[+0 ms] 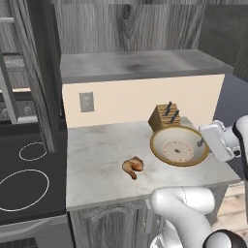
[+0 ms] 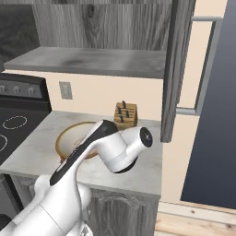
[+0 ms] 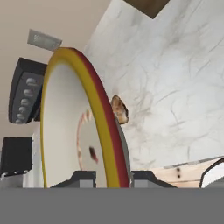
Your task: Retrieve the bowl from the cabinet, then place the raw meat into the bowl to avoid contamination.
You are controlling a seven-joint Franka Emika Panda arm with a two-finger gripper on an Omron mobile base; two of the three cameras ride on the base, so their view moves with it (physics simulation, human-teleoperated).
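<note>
Hand (image 3: 113,179) clamped on bowl (image 1: 179,145) rim

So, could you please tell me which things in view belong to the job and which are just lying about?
Belong to the job:
- bowl, tilted, gripped at its rim by the gripper
- raw meat, on the counter left of the bowl
- cabinet, door open

Just lying about:
- knife block
- stove
- wall outlet
</note>
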